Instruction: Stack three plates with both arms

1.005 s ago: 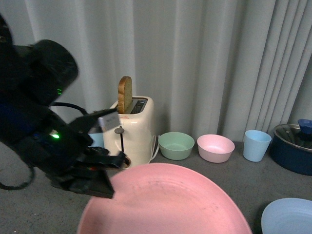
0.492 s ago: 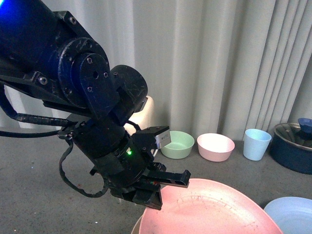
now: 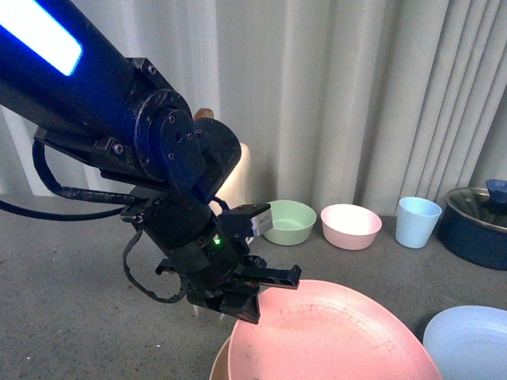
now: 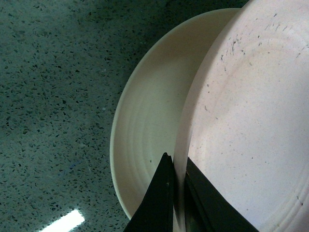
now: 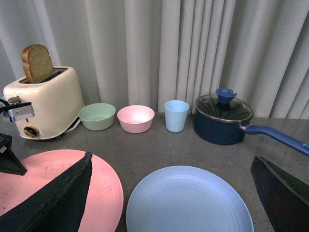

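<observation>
Can see only a sliver of cream plate under pink plate, both cut by the picture's lower edge, like light blue plate. Barely glimpse toaster behind left arm.

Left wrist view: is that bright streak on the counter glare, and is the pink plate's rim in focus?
Left wrist view: the streak looks like light reflected off the counter; the rim of the pink plate between the fingers is sharp. Front view: the arm's blue light strip is overexposed.

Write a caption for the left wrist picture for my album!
Left gripper pinches the pink plate by its rim, over the cream plate on the speckled table.
</observation>
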{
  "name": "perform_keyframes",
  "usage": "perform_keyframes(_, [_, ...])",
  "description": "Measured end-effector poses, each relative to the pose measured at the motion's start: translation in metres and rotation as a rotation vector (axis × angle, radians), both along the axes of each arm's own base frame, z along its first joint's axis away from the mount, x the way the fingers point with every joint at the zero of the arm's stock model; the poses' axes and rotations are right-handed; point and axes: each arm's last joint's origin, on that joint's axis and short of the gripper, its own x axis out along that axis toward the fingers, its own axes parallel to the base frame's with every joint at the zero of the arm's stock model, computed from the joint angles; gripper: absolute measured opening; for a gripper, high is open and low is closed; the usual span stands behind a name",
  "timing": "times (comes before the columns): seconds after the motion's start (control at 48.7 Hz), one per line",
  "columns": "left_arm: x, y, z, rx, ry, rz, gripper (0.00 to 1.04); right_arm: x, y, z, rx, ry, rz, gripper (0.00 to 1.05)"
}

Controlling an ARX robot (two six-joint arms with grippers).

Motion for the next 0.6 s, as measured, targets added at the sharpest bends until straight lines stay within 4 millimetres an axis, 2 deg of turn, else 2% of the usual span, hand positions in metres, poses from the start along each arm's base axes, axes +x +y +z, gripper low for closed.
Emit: perform_keyframes(0.595, [0.012,0.014,-0.005,0.013,-0.017,0.015,0.03,0.0,0.0,0.0,0.0,0.0,0.0,0.97])
